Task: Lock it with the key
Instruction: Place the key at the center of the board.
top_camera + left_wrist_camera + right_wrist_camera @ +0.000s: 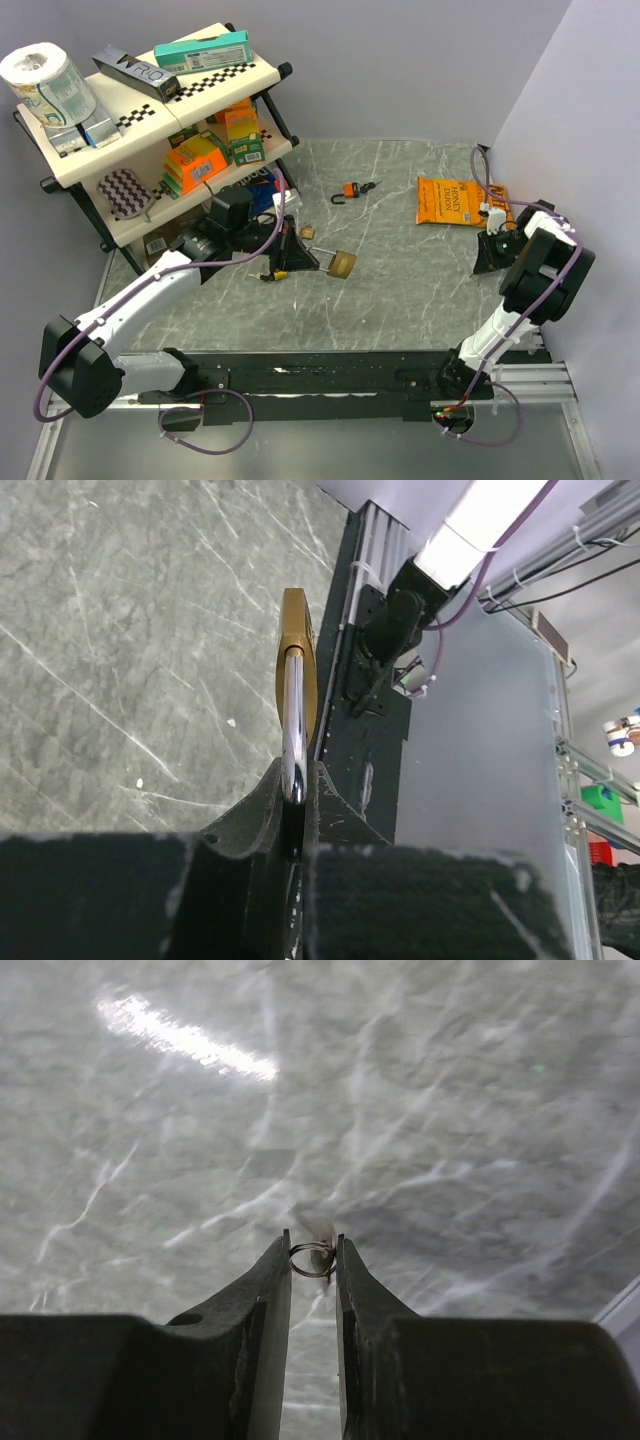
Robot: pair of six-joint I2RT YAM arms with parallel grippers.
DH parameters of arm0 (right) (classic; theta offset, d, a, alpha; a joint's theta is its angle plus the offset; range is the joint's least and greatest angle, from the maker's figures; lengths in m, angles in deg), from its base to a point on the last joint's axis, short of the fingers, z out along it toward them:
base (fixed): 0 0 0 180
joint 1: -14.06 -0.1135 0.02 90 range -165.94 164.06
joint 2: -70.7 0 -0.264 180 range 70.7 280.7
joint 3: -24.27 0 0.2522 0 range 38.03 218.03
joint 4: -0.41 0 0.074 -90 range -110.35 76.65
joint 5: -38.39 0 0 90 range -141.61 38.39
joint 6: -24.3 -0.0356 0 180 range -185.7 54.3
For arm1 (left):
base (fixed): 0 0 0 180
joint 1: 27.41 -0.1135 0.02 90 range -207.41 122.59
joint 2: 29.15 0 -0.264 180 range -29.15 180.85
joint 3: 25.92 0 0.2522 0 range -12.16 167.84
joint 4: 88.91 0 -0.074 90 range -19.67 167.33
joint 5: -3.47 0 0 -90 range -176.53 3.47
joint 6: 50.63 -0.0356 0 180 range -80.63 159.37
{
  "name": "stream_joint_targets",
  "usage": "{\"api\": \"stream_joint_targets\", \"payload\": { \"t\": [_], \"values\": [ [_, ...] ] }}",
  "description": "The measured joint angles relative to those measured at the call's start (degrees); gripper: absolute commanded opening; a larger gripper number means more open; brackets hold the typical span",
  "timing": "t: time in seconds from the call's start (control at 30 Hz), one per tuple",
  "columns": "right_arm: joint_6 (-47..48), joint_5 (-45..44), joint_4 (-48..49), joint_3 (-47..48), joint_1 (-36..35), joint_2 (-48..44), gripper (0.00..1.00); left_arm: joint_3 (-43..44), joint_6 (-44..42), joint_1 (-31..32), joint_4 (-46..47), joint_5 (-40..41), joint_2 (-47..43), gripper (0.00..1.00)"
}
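Observation:
My left gripper (303,258) is shut on the steel shackle (293,735) of a brass padlock (343,264) and holds it out sideways over the table's middle left. In the left wrist view the padlock's brass body (297,645) points away from the fingers (250,815). My right gripper (492,256) is at the right side near the wall. In the right wrist view it (313,1250) pinches a small wire key ring (312,1259) between its tips. A blurred key (319,1232) hangs beyond the ring, low over the grey marble table (180,1130).
A two-level rack (150,130) with boxes and a paper roll stands at the back left. An orange snack packet (448,200) lies at the back right. A small orange clip (353,190) and another small brass item (307,232) lie mid-table. A wall stands close on the right.

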Motion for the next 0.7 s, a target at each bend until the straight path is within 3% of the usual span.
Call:
{"api": "stream_joint_targets", "payload": {
  "t": [0.27,0.47,0.57,0.6,0.7],
  "values": [
    [-4.4,-0.3,4.8,6.3,-0.9,6.4,0.04,-1.1,0.0,0.4,0.5,1.4,1.6,0.01],
    [-6.4,-0.5,6.5,6.5,-3.9,7.2,0.18,-1.6,0.1,0.5,0.9,1.8,1.8,0.01],
    [-7.1,-0.6,7.5,6.5,-5.2,7.2,0.32,-2.2,0.4,0.5,1.5,1.8,2.0,0.01],
    [-7.2,-0.7,7.8,6.5,-5.5,7.2,0.47,-2.4,0.6,0.6,1.7,1.8,2.0,0.01],
    [-7.9,-0.8,8.4,6.5,-5.6,7.2,0.63,-2.9,1.0,0.7,1.9,1.8,2.1,0.01]
  ]
}}
